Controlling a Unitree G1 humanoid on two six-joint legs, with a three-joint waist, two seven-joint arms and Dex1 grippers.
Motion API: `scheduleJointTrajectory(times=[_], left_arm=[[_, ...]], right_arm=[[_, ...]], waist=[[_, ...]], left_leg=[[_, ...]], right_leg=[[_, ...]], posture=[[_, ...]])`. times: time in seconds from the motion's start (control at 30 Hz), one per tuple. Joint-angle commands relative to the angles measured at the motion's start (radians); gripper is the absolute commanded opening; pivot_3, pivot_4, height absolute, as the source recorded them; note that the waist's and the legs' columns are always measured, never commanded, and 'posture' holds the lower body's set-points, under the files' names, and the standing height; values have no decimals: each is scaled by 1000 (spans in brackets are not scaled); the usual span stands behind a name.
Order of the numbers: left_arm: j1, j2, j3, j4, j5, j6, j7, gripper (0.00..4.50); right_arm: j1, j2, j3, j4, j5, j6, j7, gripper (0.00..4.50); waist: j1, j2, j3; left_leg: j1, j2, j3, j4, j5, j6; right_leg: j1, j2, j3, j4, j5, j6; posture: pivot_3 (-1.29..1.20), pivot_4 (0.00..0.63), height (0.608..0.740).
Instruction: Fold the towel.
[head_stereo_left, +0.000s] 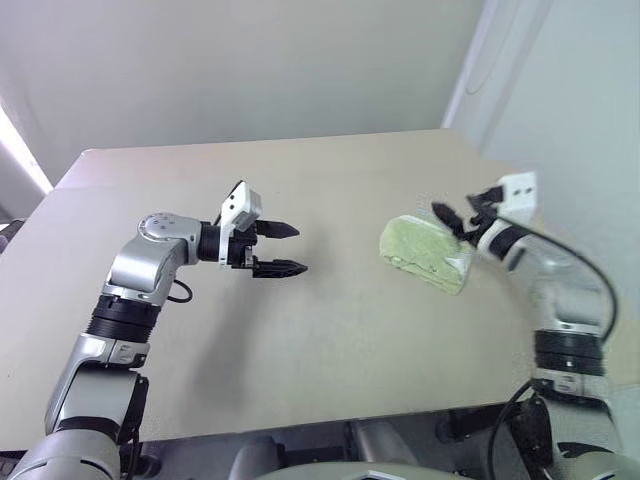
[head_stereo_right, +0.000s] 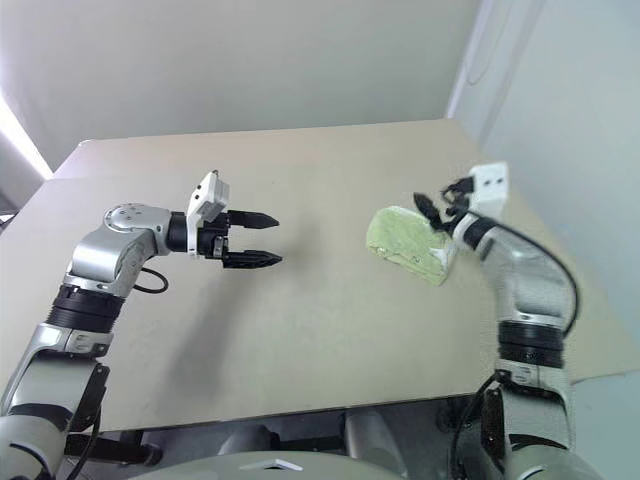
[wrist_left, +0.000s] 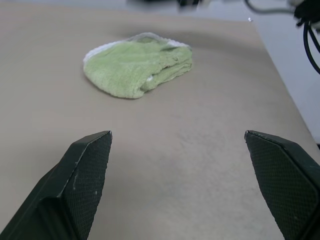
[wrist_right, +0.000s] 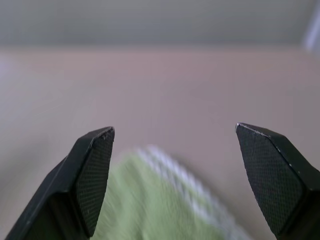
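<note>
We see the towel (head_stereo_left: 426, 254) as a light green folded bundle on the table (head_stereo_left: 330, 340), just in front of the right gripper (head_stereo_left: 453, 220) and well apart from the left gripper (head_stereo_left: 280, 249). In the head views the right gripper overlaps one end of the bundle, so we cannot tell there if it touches the cloth. Its fingers are small and dark in those views, and their gap is hard to read. The right wrist view helps: the two black fingers (wrist_right: 90, 180) stand wide apart with nothing between them, and the towel (wrist_right: 160, 205) lies blurred below them, with a white edge running across it. Part of the cloth is cut off there.

The left gripper is also wide open and empty, and it points sideways toward the towel. From the left wrist view we get what the head views hide: the towel (wrist_left: 137, 67) lies beyond the fingertips as a thick rounded stack of layers with white edging along the far side. The emblem and the loop we cannot make out.
</note>
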Motion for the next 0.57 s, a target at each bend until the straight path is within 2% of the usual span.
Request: scheduleJointTrajectory(times=[0.03,0.13,0.2,0.27,0.3,0.43,0.57], left_arm=[[-28,12,31,-9,-15,1,-1,4500],[-29,15,32,-5,-15,2,-1,4500],[-47,35,60,46,-17,10,6,4500],[-61,40,90,82,-26,31,34,4500],[-63,42,96,93,-25,32,41,4500],[-55,45,120,84,-44,65,46,4500],[-34,54,120,64,-50,81,46,4500]], right_arm=[[6,-2,-16,-68,64,61,6,4057],[25,-16,-35,-122,120,109,29,4057],[223,-118,-19,-324,267,214,230,4057],[380,-209,19,-421,303,232,356,4057],[411,-232,34,-433,301,225,374,4057],[459,-280,63,-452,300,199,421,4057],[430,-287,64,-420,288,179,423,4057]], waist=[[-2,0,0],[0,0,0],[11,1,0],[26,1,0],[26,0,0],[28,0,1],[30,-2,1]], left_leg=[[0,0,0,0,0,0],[1,0,0,0,0,0],[0,0,0,0,0,0],[-1,0,-2,-2,0,0],[0,0,-1,-3,-1,2],[0,-1,3,0,-2,3],[0,-1,2,2,-2,3]], right_leg=[[0,0,0,1,0,0],[0,0,0,1,0,0],[0,0,0,1,0,-1],[0,0,-2,1,-2,1],[0,0,-1,0,-4,2],[0,-2,2,0,-5,2],[0,-1,1,-1,-5,2]], posture=[[0,0,712],[0,0,712],[0,0,712],[0,0,712],[0,0,712],[0,0,712],[0,0,712]])
